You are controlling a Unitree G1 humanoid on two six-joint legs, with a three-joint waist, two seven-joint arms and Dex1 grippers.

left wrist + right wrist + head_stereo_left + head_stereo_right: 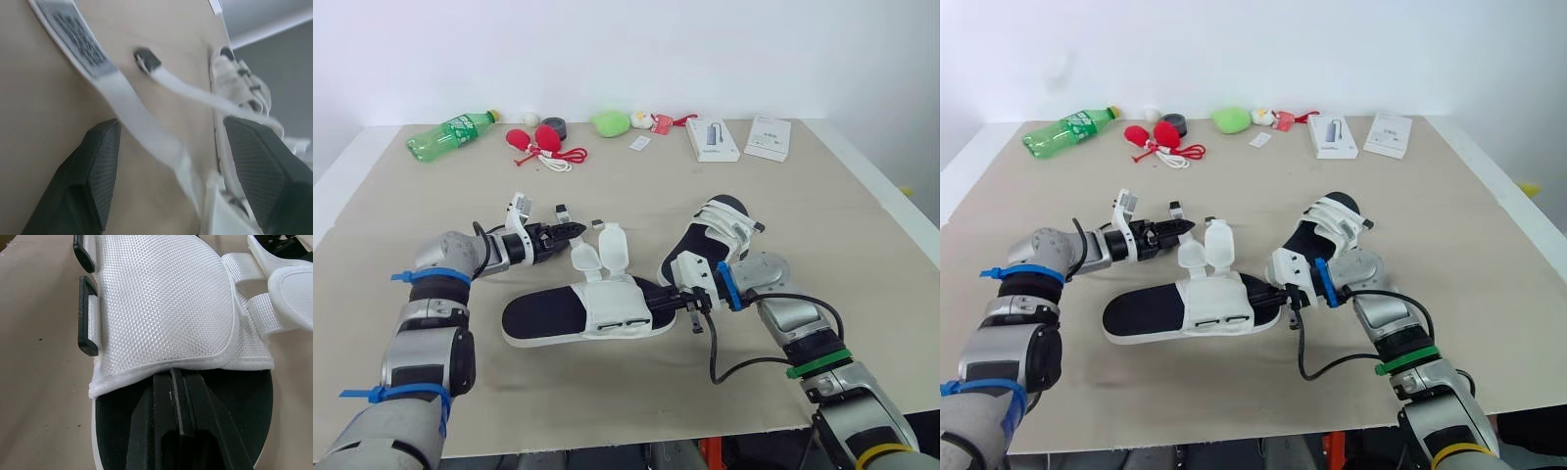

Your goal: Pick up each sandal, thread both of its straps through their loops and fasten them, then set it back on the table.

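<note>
One strap (pixel 142 122) lies between wide left jaws (right jaws closed against sandal (pixel 548 318)).

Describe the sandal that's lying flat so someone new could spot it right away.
Start at the tan table and look at the middle of its near half. The white mesh sandal with a black sole lies flat there, its two white straps sticking up loose, while the matching sandal behind it looks strapped shut.
</note>
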